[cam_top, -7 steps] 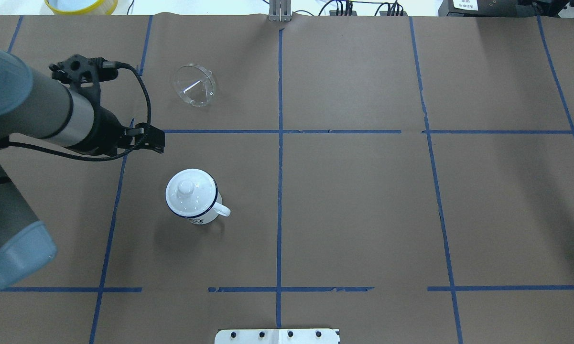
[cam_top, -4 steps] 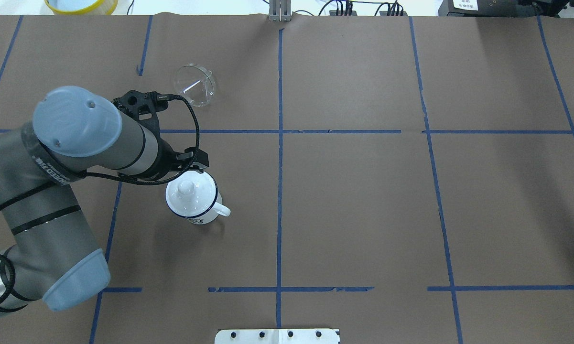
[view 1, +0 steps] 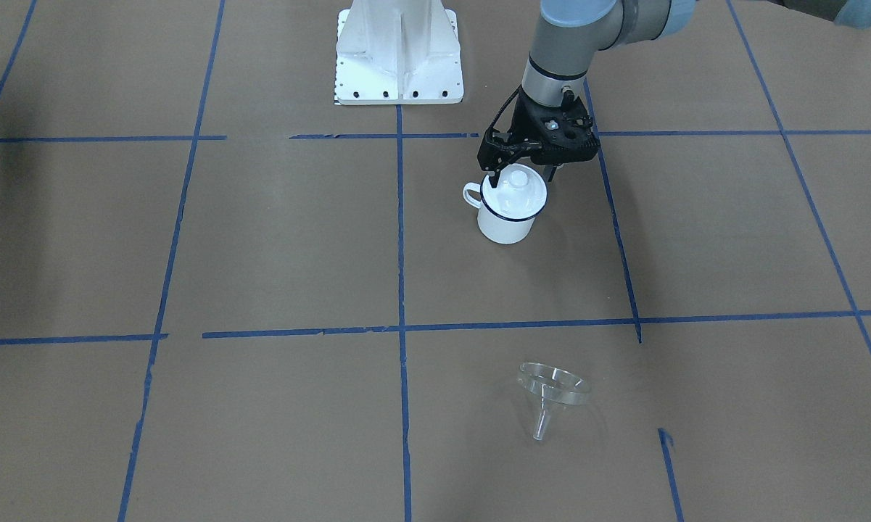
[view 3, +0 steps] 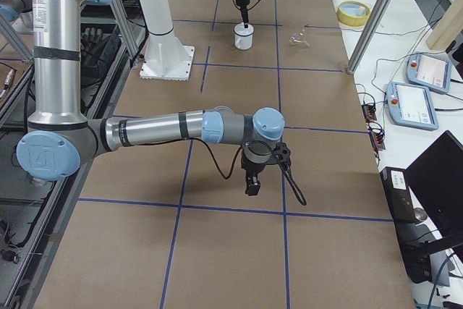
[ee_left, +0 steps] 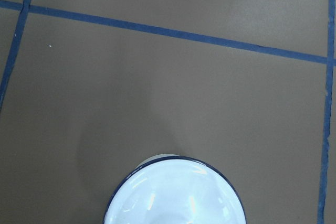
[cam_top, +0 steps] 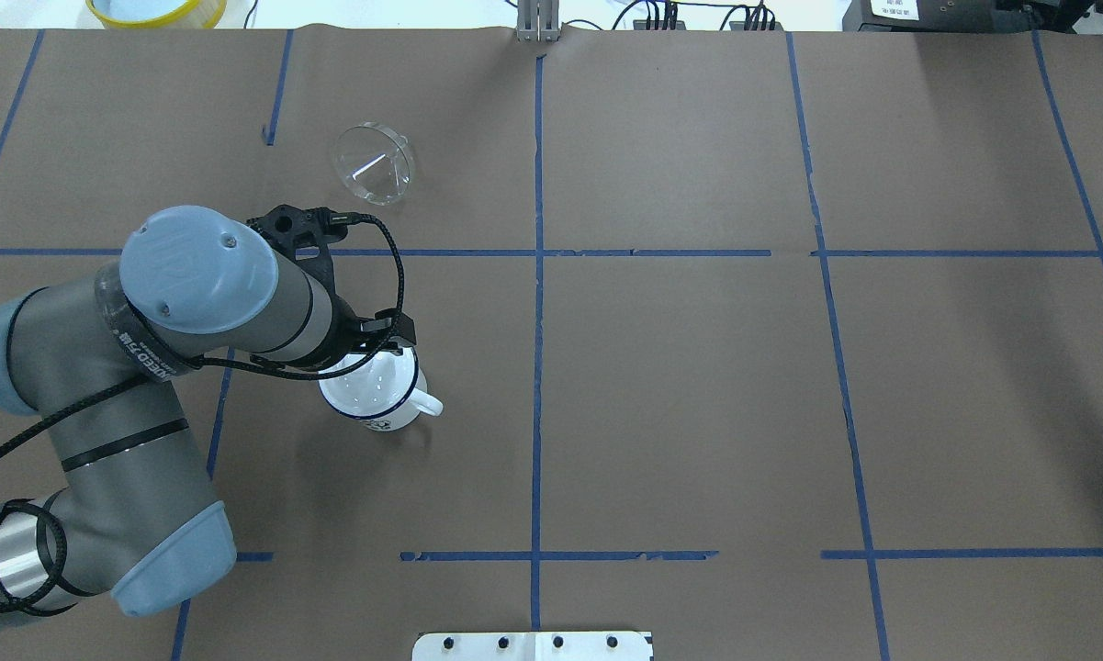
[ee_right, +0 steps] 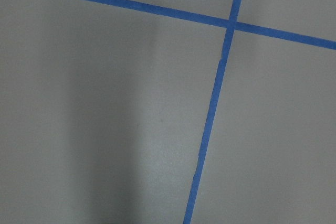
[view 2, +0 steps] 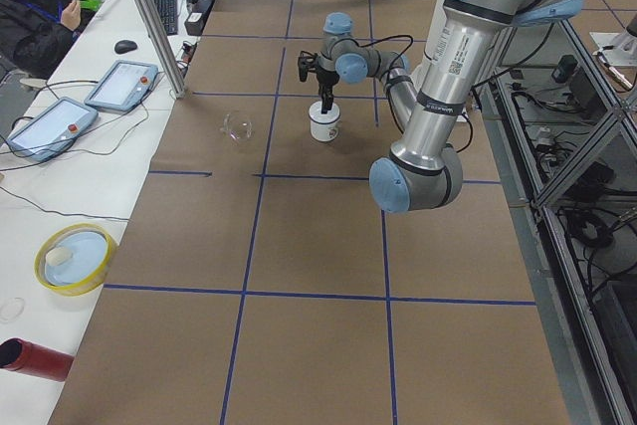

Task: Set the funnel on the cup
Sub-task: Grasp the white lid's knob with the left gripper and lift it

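— Where is the funnel?

— The funnel (view 1: 551,391) lies tipped on its side on the brown table (view 1: 261,239), with its spout pointing away from the robot. Nothing touches it. It is well apart from the cup (view 1: 506,217), and a blue tape line (view 1: 522,324) runs between the two.

— And the cup?

— It stands upright, its handle toward the robot's right. A white lid (view 1: 516,194) sits on it and covers its mouth.

— What about the left arm?

— The left gripper (view 1: 523,181) hangs right over the cup. Its fingers (view 1: 494,174) are spread, one on each side of the lid's knob. I cannot tell whether they touch it. In the overhead view the arm hides the knob.

— The right one?

— The right gripper (view 3: 253,179) hovers well above the table, far from both things. It shows only from the side, so I cannot tell whether it is spread or pressed together. Its own camera sees just brown paper and crossing tape.

— Anything else around?

— The robot's white base plate (view 1: 399,80) sits behind the cup. On the white bench past the funnel's edge of the table there are a yellow-rimmed dish (view 2: 75,258) and two tablets (view 2: 121,85). A seated person (view 2: 35,12) is beyond them.
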